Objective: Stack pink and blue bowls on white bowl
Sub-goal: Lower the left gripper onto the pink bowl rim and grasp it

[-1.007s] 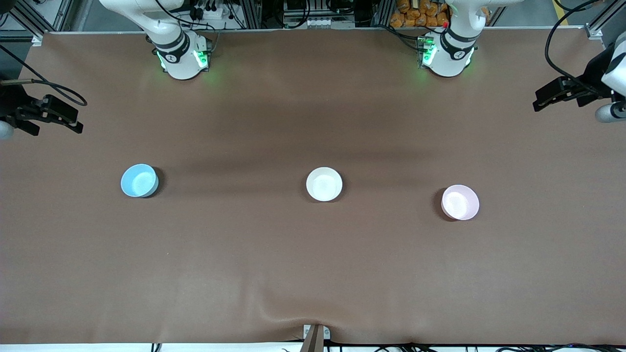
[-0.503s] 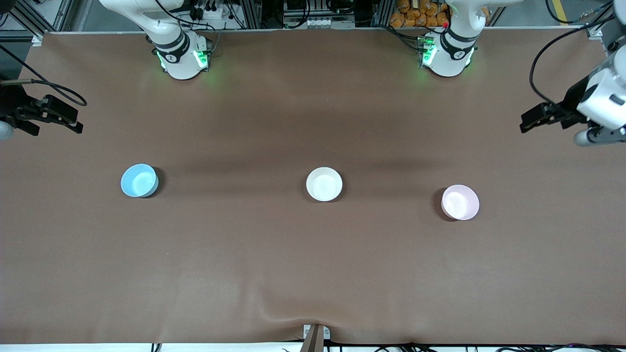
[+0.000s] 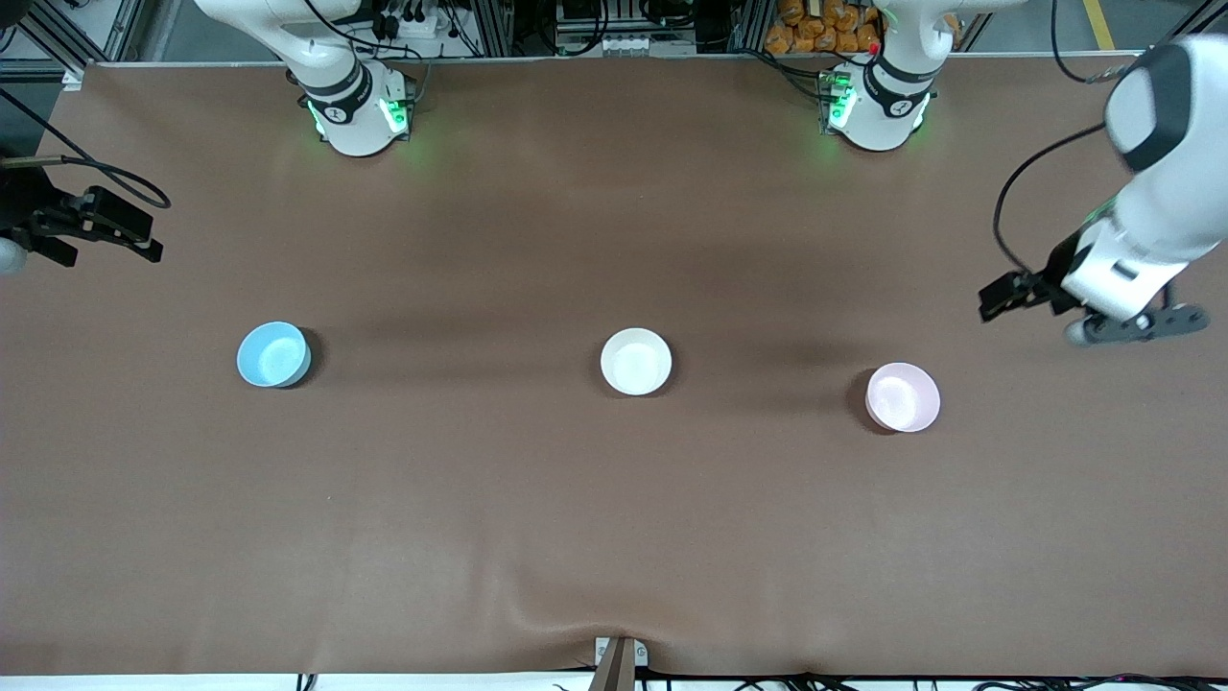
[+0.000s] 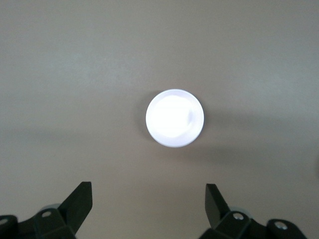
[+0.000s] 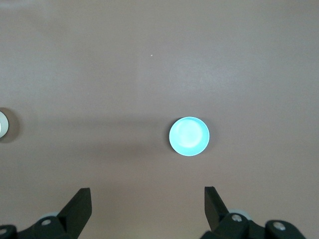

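Three upright bowls stand apart in a row on the brown table. The white bowl (image 3: 636,361) is in the middle, and its rim (image 5: 2,124) just shows in the right wrist view. The blue bowl (image 3: 273,354) (image 5: 189,136) is toward the right arm's end. The pink bowl (image 3: 903,396) (image 4: 175,118) is toward the left arm's end, slightly nearer the front camera. My left gripper (image 3: 998,296) (image 4: 148,199) hangs open and empty over bare table beside the pink bowl. My right gripper (image 3: 144,240) (image 5: 148,201) waits open and empty at the table's edge, well away from the blue bowl.
Both arm bases (image 3: 360,110) (image 3: 878,106) stand at the table's edge farthest from the front camera. A small bracket (image 3: 621,657) and a wrinkle in the cover sit at the edge nearest the camera. Bare brown cover lies between the bowls.
The left arm has swung in from the table's end, and its gripper has come closer to the pink bowl. The right arm and all three bowls have stayed put.
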